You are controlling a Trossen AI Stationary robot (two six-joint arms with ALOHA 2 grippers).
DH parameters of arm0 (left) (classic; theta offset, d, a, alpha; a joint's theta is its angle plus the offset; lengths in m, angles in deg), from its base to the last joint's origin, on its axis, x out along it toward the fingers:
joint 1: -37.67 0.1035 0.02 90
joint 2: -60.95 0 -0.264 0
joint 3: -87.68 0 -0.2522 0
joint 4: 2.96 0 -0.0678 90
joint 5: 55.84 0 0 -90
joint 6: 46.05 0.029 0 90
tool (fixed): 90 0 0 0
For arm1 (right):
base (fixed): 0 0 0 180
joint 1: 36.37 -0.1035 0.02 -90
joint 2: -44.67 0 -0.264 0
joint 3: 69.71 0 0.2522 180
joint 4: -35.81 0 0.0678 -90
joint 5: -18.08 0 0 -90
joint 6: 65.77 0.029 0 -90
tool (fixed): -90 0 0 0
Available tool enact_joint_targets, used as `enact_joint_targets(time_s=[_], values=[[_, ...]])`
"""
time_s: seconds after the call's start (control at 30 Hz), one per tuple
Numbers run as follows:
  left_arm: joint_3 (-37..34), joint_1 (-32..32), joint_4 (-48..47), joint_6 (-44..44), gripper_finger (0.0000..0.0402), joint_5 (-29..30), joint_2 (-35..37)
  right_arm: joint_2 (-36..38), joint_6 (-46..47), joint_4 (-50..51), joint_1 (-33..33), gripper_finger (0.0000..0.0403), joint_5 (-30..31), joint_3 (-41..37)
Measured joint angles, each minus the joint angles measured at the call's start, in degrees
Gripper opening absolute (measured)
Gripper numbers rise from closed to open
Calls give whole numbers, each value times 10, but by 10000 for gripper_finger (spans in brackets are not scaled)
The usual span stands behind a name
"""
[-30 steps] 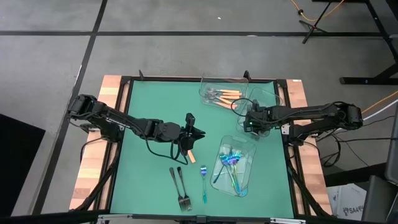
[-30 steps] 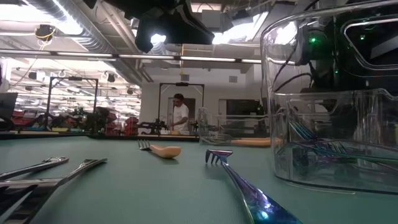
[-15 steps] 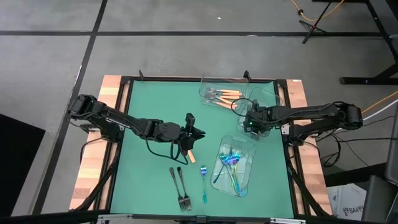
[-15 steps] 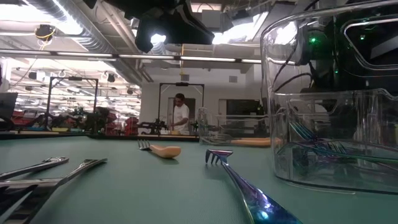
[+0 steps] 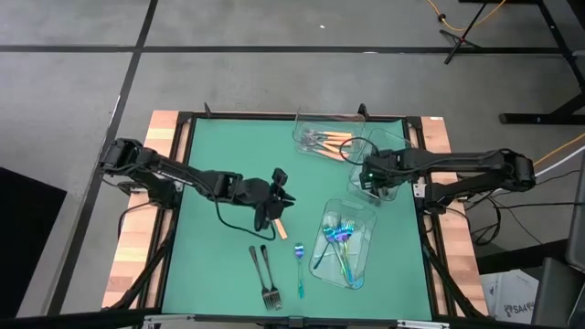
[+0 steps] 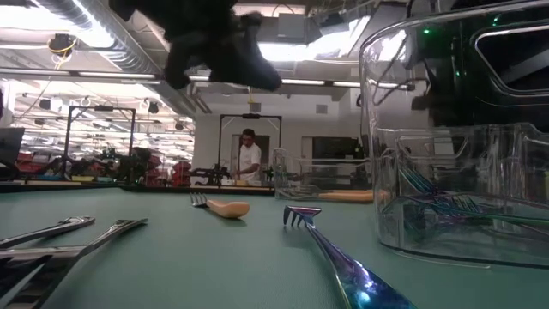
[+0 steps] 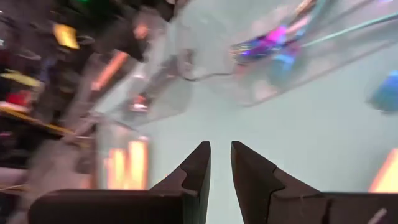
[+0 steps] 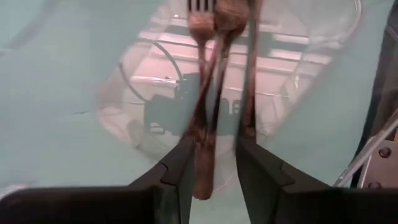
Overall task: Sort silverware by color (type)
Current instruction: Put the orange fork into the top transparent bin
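An orange-handled fork [image 5: 277,226] lies flat on the green table, and it also shows in the low view [image 6: 221,206]. My left gripper [image 5: 280,195] hovers above it, its fingers [image 7: 199,165] a narrow gap apart and empty. Two dark forks [image 5: 265,271] and one blue-teal fork [image 5: 299,270] lie near the table's near edge. My right gripper [image 5: 369,174] is open over a clear tray [image 5: 391,146]. Dark forks [image 8: 208,112] lie in that tray, and their handle ends show between its fingers [image 8: 180,168].
A clear tray [image 5: 361,249] with several blue-teal forks stands right of the middle; its wall fills the right of the low view [image 6: 463,172]. Another clear tray [image 5: 311,123] with orange-handled forks stands at the far edge. A person stands in the room beyond the table [image 6: 249,159].
My left gripper has shifted a little toward the table's left edge, above the orange-handled fork. My right gripper has moved a little toward the far edge over its tray. The forks on the table have stayed where they were.
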Motion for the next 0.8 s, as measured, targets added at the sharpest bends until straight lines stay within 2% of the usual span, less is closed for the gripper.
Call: enact_joint_targets(time_s=[0.3,0.47,0.57,0.8], values=[[0,55,-63,-81,57,-168,0,20,-68,8,-1,107,16,57],[0,95,-83,-97,57,-232,0,21,-87,-17,-1,107,38,60],[0,116,-107,-95,57,-250,0,21,-94,-27,-1,107,37,60],[0,143,-174,-94,57,-254,0,21,-102,-59,-1,107,32,60]])
